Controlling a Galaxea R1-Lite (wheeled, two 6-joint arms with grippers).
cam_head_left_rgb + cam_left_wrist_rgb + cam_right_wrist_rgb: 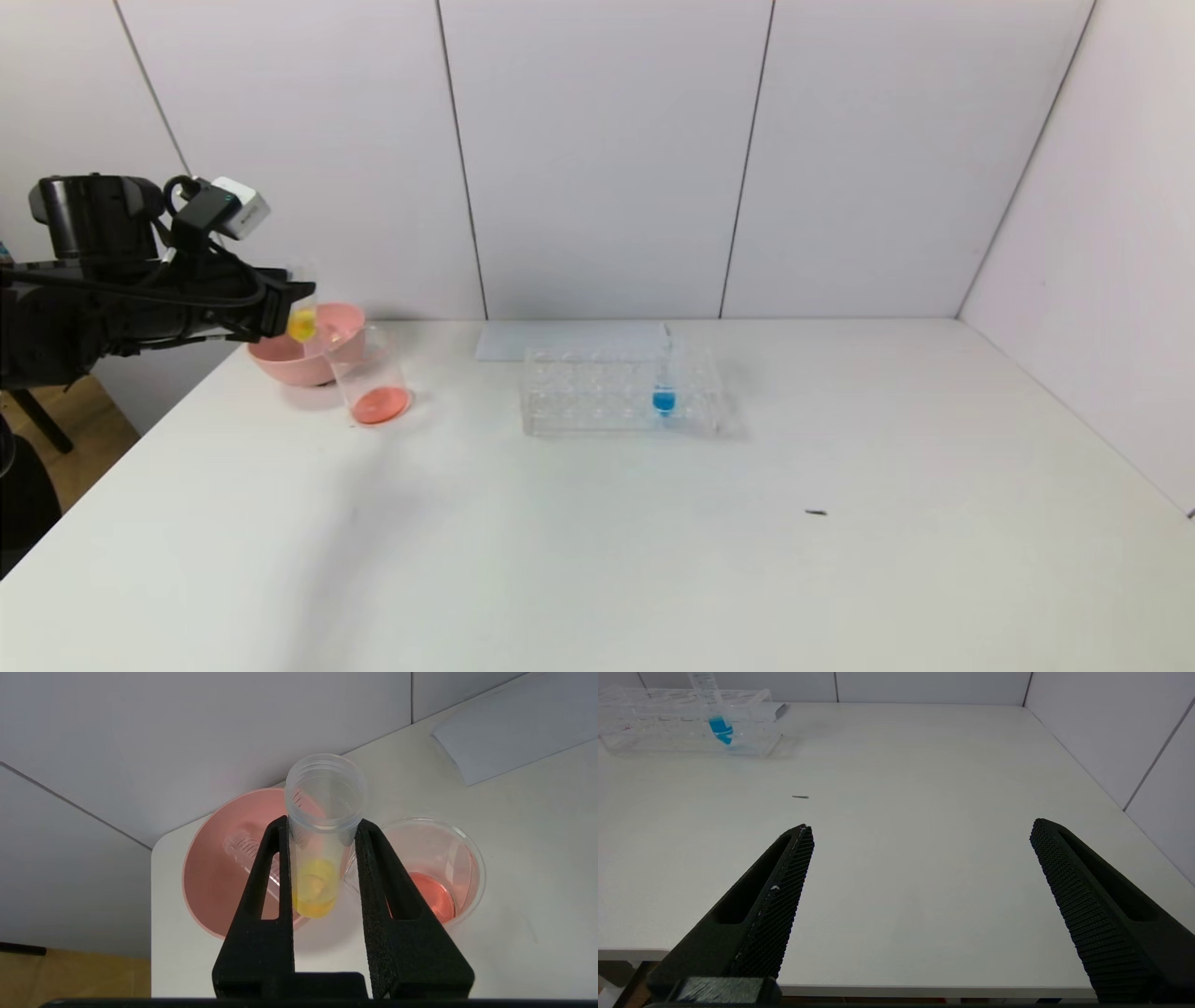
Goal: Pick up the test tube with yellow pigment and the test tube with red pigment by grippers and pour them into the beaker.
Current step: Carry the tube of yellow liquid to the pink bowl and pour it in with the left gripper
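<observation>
Your left gripper [322,828] is clamped on the test tube with yellow pigment [320,858], held in the air over the far left corner of the counter [597,560]; the tube sits between both fingers, its yellow liquid pooled at the round bottom. Below it you see the pink bowl [280,359] near the far left corner, with an emptied clear tube [245,851] lying inside it; whether that is the test tube with red pigment you cannot tell. The beaker [373,383] stands just beside the bowl, red-orange liquid in its bottom. The rack [616,392] with a blue-liquid tube [664,387] stands toward the far edge. Your right gripper [920,833] hangs at the near edge, fingers spread wide and empty.
</observation>
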